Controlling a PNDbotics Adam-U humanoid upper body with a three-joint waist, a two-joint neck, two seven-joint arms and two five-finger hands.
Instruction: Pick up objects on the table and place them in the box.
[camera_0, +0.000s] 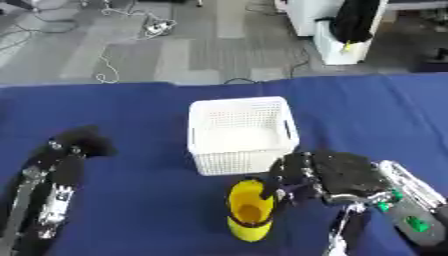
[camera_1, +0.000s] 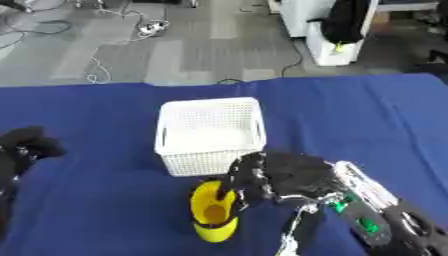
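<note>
Nearest: yellow cup (camera_0: 249, 210), upright or slightly tilted, open mouth facing up toward camera, sitting just on the thumb side of the right hand (camera_0: 337, 177). Right hand's fingers (camera_0: 284, 182) are open, with just a fingertip over the cup's upper rim, so it isn't gripping the cup; whether the cup's base is on the blue table (camera_0: 140, 200) or just clear of it, can't tell

Just beyond the fingertips: white box (camera_0: 241, 135), a perforated basket, its near wall right behind the cup, almost touching the knuckle line. Inside looks bare, nothing visible in it

Off to the far side from the working fingers: left hand (camera_0: 83, 142), held above the cloth near the left edge, well apart from cup and box, idle; its fingers are a dark mass, open or closed not clear

Step judged: carry the cup into the box. To do it well: lift straight up first so the cup bottom clears the near wall, then move forward over the opening, centre it, lower before releasing. Risk: clipping the wall would shove the light basket away; a rim-only hold may let the cup swing
</note>
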